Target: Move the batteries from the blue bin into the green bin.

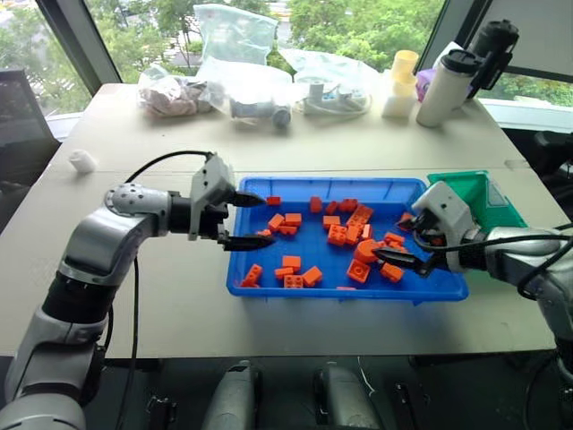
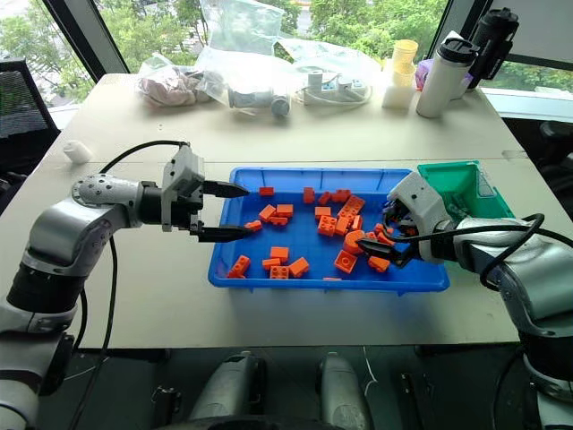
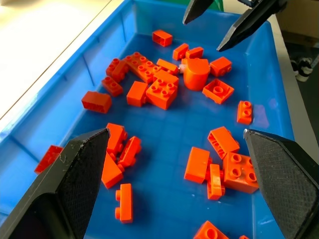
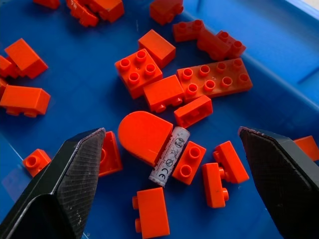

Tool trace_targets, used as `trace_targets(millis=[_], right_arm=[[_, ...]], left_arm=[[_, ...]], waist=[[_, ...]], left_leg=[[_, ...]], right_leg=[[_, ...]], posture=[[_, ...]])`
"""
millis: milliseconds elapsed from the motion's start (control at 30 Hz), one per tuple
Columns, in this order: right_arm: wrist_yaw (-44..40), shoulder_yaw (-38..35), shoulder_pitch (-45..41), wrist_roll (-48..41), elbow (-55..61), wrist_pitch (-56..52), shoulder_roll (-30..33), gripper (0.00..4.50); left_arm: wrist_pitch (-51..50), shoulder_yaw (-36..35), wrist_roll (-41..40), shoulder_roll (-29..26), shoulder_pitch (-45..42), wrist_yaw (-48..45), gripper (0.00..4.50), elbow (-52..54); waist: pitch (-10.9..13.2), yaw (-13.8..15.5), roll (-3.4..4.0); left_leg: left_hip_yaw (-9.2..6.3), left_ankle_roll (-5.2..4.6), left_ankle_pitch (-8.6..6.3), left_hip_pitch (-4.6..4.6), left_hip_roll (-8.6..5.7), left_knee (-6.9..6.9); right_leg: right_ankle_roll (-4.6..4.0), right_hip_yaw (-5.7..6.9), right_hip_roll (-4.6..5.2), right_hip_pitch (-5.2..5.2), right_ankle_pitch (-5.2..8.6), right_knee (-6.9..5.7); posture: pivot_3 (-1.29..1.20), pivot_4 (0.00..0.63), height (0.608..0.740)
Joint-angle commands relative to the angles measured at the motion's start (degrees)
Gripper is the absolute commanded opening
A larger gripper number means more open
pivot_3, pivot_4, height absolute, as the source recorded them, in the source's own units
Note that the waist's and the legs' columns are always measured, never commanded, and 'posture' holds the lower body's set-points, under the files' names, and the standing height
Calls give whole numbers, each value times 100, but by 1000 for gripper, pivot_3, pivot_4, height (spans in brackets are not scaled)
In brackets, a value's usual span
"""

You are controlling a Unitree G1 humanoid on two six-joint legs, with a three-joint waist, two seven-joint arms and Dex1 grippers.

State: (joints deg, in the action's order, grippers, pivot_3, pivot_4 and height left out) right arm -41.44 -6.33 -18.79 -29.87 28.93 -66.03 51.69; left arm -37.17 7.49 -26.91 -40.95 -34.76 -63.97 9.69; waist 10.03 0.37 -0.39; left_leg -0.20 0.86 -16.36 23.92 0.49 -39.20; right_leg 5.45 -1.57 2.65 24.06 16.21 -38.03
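Observation:
The blue bin point(image 1: 269, 288) lies in the middle of the table with several orange bricks point(image 1: 338, 235) scattered in it. One grey-silver battery point(image 4: 169, 157) lies flat among the bricks, touching a rounded orange piece point(image 4: 143, 137). My right gripper point(image 4: 171, 130) hovers just above that battery, open, with nothing between its fingers. It is over the bin's right end, next to the green bin point(image 1: 470, 193), which stands against the blue bin's right far corner. My left gripper point(image 1: 267, 220) is open and empty over the bin's left end, pointing right.
Clear plastic bags point(image 1: 235, 72), a white bottle point(image 1: 446, 85), a black bottle point(image 1: 492, 45) and a yellow-white container point(image 1: 401, 85) line the table's far edge. A small white object point(image 1: 82, 161) sits at the far left.

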Motion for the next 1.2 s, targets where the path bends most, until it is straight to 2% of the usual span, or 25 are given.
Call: trace_targets(millis=[33,200,400,467,533,633,667,833,933,1100,1200], right_arm=[[69,287,-83,37,6,134,-93,4418],[333,780,-205,233,-226,154,-325,4418],[572,950,-437,451,-602,291,-611,4418],[580,958,-463,451,-633,314,-653,3897],[566,1054,-448,476,-605,367,-692,3183],[551,1123,-390,496,-502,415,-721,1647],[546,1113,-389,481,-465,405,-736,1571],[635,841,-537,307,-280,422,-997,1572],[727,718,-838,-59,-34,233,-1504,1572],[937,1157,-923,44,-57,136,-1822,1572],[983,1323,-866,214,-149,229,-1708,3095]], left_arm=[[-39,-204,-106,23,13,139,4500,269],[-96,-219,-116,48,93,268,4500,342],[-75,-179,-6,-28,124,318,4500,339],[-76,-175,-5,-49,136,312,4500,343],[-61,-169,8,-57,123,304,4500,310],[-50,-153,27,-54,102,304,4500,280],[-45,-148,34,-60,96,295,4500,266],[-36,-135,41,-80,100,256,4500,233],[-36,-110,42,-49,90,259,4500,233],[-20,-77,60,-9,52,256,4500,192],[-25,-79,55,-10,66,256,4500,211]], waist=[[0,-14,0],[0,-64,0],[0,-102,0],[0,-101,0],[0,-102,0],[0,-104,0],[0,-104,0],[0,-105,0],[0,-128,0],[-1,-96,-2],[-1,-87,-2]], left_leg=[[0,0,0,-1,2,0],[0,0,0,-2,5,0],[-1,1,0,-2,5,2],[0,1,0,-2,4,2],[-1,1,0,-2,5,2],[-1,1,0,-2,5,2],[-1,1,0,-2,5,2],[-1,1,0,-2,5,2],[-1,1,0,-2,6,2],[-4,1,0,-3,12,4],[-4,1,1,1,1,2]], right_leg=[[0,1,-2,0,0,-2],[0,0,-5,2,0,-6],[0,0,-6,5,0,-9],[0,0,-4,5,0,-9],[0,1,-5,5,0,-9],[0,0,-5,5,0,-9],[0,0,-5,5,0,-9],[0,0,-6,5,0,-9],[0,0,-7,6,0,-10],[0,2,-12,8,0,-12],[0,3,0,7,0,-11]], posture=[[0,150,740],[0,150,740],[0,150,740],[0,150,740],[0,150,740],[0,150,740],[0,150,740],[0,150,740],[0,150,740],[0,150,740],[0,150,740]])
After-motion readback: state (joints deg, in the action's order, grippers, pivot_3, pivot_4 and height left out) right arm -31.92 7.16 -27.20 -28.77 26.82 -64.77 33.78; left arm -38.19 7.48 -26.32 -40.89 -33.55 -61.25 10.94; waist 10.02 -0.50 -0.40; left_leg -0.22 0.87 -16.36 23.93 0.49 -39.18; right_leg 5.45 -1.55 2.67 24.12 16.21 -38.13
